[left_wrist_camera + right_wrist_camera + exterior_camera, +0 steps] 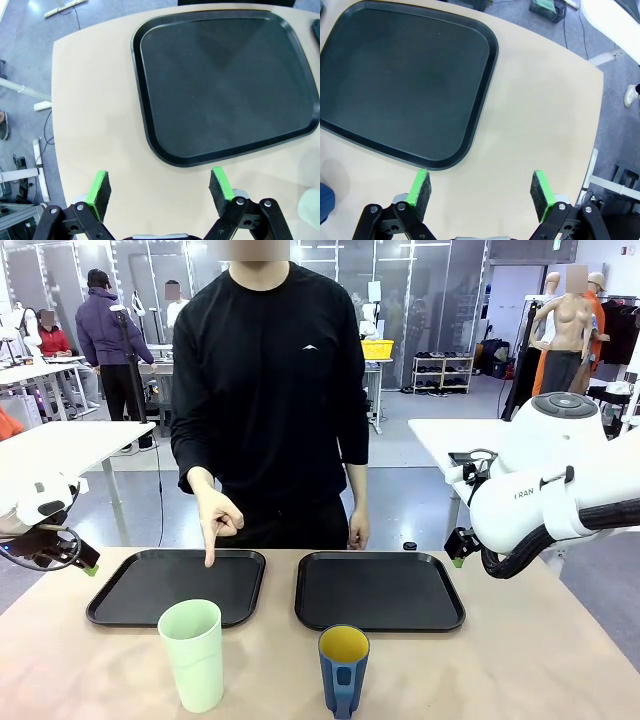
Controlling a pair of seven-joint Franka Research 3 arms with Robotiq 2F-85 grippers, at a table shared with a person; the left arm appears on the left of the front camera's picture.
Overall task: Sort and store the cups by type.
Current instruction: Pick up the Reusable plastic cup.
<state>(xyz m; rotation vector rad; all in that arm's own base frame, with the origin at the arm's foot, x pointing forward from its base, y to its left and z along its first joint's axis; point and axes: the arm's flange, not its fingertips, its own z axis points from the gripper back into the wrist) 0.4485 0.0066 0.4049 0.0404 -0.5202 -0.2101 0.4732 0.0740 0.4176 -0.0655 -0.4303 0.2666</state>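
Left tray (150, 590) and the right tray (380, 590) beside it, both bare. Mint-green tumbler (192, 655) just nearside of the left tray, blue mug (343, 672) farther right. Left gripper (160, 187) and right gripper (480, 187) — jaws wide, empty.

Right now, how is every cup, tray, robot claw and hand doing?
Tall pale mint-green plastic tumbler: upright on the table.
Short dark blue mug with yellow inside: upright, handle facing the camera.
Left black plastic tray: flat on the table.
Right black plastic tray: flat on the table.
Left gripper: open, holding nothing.
Right gripper: open, holding nothing.
Person's pointing hand: index finger aimed down at the left tray.
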